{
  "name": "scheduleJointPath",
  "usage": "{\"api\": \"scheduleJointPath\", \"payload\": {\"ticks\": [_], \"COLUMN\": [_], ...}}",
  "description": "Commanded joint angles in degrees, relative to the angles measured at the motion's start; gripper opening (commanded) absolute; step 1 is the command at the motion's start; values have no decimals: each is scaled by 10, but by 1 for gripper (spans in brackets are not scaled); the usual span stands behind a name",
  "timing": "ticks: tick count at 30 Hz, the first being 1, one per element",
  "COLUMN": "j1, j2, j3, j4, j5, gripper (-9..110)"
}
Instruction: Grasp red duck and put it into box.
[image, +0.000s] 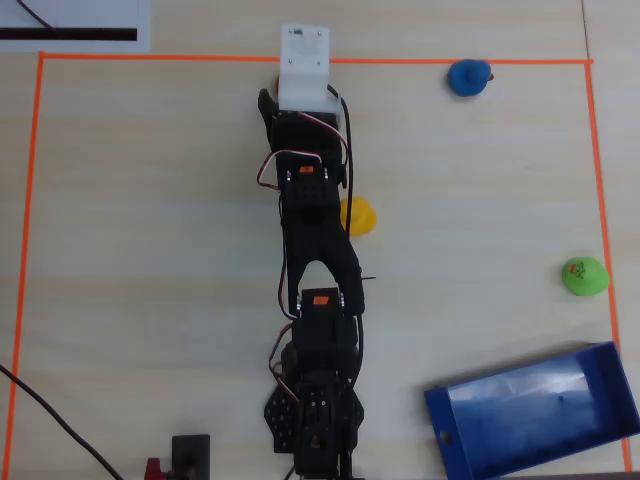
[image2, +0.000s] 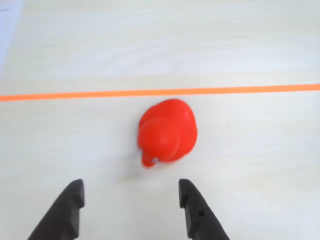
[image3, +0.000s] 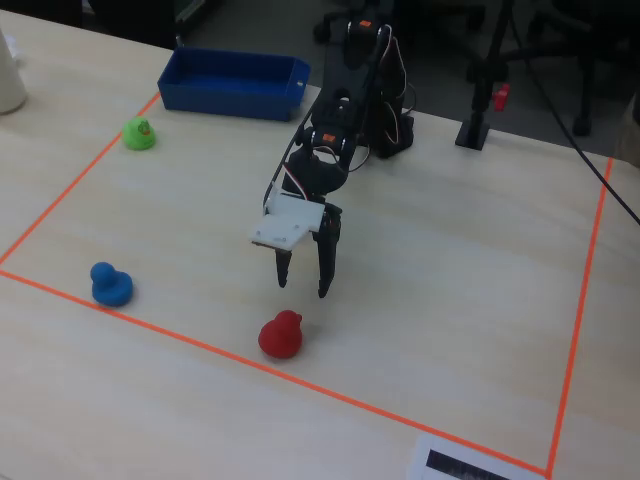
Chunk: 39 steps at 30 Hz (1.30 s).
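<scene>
The red duck (image3: 281, 335) sits on the table just inside the near orange tape line (image3: 180, 340). In the wrist view the red duck (image2: 167, 132) lies a little ahead of my fingers, slightly right of the gap's middle. My gripper (image3: 303, 288) hangs above and just behind it, open, with nothing between the fingers (image2: 192, 207). The jaws stand wide apart and do not touch the duck. The blue box (image3: 235, 85) stands at the far left of the fixed view, and the box (image: 600, 395) is at the bottom right in the overhead view. From overhead the arm's white mount (image: 305, 65) hides the duck.
A blue duck (image3: 110, 284) sits on the tape left of the red one. A green duck (image3: 139, 133) lies near the box. A yellow duck (image: 357, 215) lies beside the arm's middle. A black stand (image3: 476, 125) is beside the arm's base.
</scene>
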Motion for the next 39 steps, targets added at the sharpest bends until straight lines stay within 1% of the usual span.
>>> {"api": "scheduleJointPath", "payload": {"ticks": [1,7,12,22,24,27,28,32,39], "j1": [6,1,-1,4,5,10,11,14,11], "j2": [-22,-91,-121,-174,-185,-199,-200,-202,-191], "j3": [-50,-91,-94,-142,-156,-176,-180,-194,-198], "j4": [-46,-96,-119,-113,-108,-98,-95,-66,-32], "j5": [6,25,26,26,22,23,24,24,25], "gripper": [29,33,35,36,33,16,14,11,11]}}
